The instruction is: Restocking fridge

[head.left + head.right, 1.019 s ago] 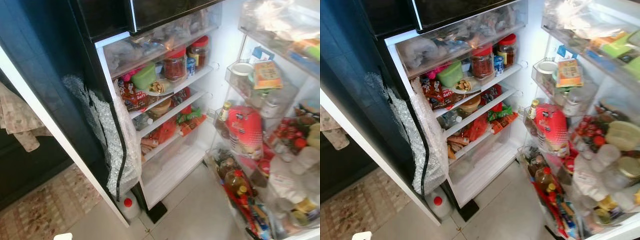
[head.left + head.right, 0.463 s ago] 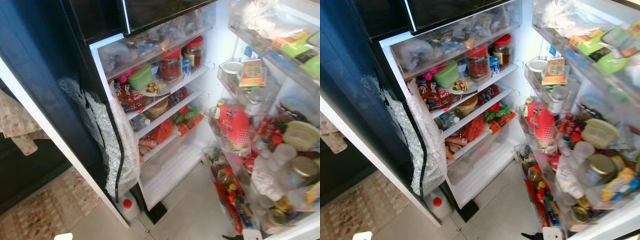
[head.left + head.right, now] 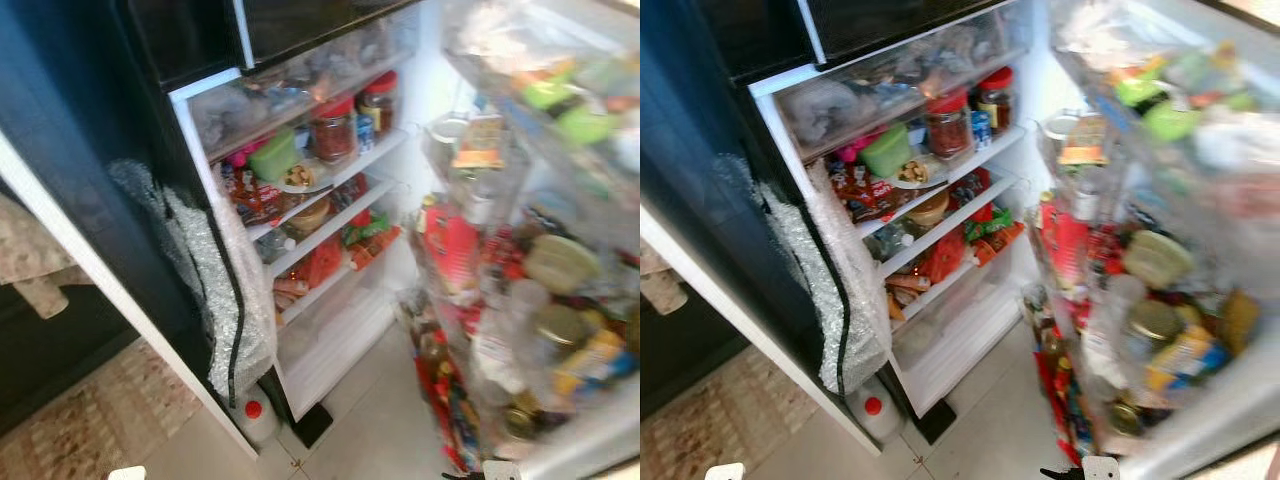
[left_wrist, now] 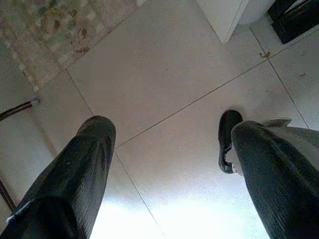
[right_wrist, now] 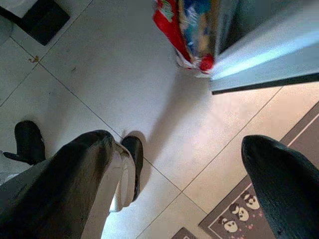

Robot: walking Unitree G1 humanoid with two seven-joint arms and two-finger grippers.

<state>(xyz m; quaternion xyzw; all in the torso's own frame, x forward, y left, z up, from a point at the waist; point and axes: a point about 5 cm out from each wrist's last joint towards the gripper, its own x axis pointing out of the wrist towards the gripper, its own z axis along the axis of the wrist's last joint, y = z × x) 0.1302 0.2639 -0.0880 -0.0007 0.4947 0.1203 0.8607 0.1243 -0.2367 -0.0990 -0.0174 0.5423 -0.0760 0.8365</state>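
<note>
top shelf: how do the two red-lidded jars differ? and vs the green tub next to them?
Both sit on the fridge's top shelf. The nearer red-lidded jar looks bigger and holds reddish contents; the farther red-lidded jar sits deeper toward the back wall, looks smaller, with darker brownish contents. The green tub is opaque, squat and lidded in green, while both jars are clear and upright. The frames are motion-blurred, so labels cannot be read.

White fridge [image 3: 340,345] shelves hold red-lidded jars [image 3: 333,128] and a green tub [image 3: 274,157]. The floor [image 4: 164,79] is pale grey tile, and the rug [image 3: 90,425] looks beige with a faded floral pattern, though blurred.
</note>
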